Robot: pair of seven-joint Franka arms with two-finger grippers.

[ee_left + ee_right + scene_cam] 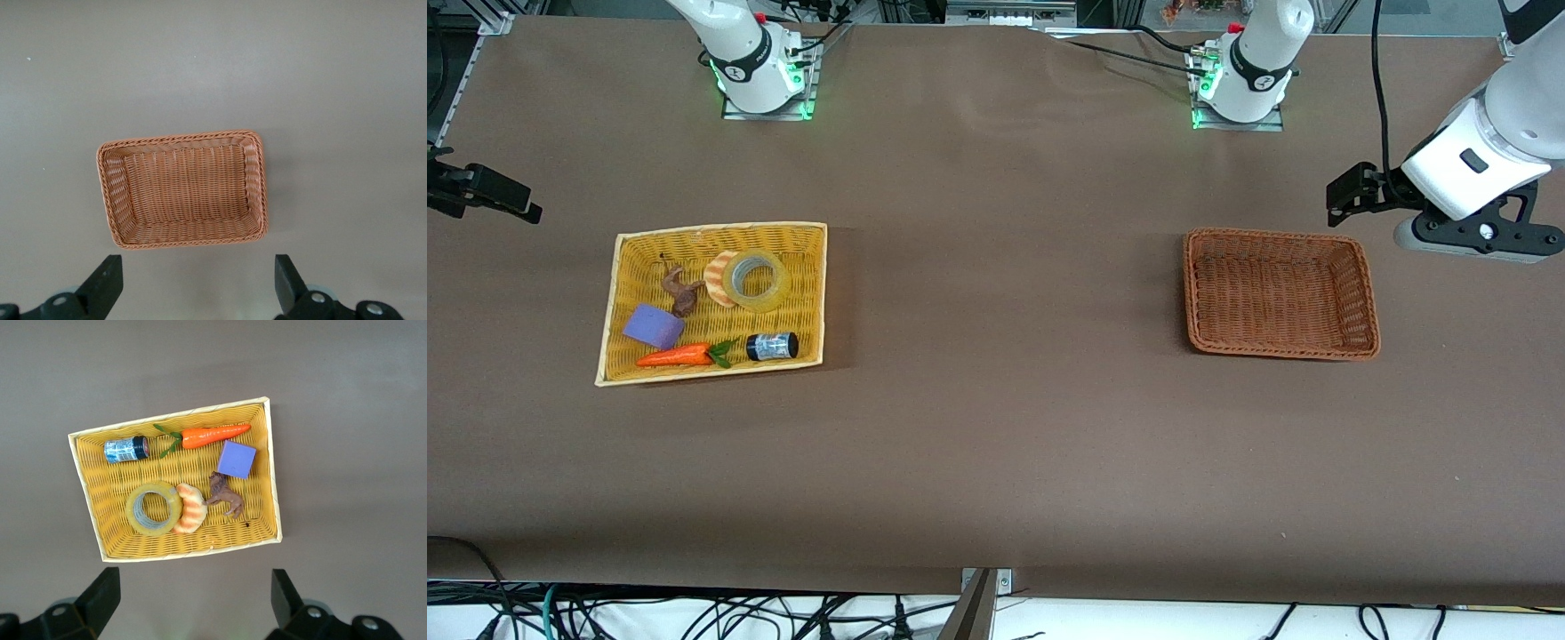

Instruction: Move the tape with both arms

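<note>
The tape, a yellowish translucent ring with a grey core, lies flat in the yellow basket toward the right arm's end of the table, touching a striped orange croissant toy. It also shows in the right wrist view. My right gripper is open and empty, high above the table beside the yellow basket; in the front view it sits at the edge. My left gripper is open and empty, high above the table beside the brown basket; the front view shows it too.
The yellow basket also holds a dark jar, a toy carrot, a purple block and a brown toy animal. The brown wicker basket has nothing in it. Bare brown tabletop lies between the two baskets.
</note>
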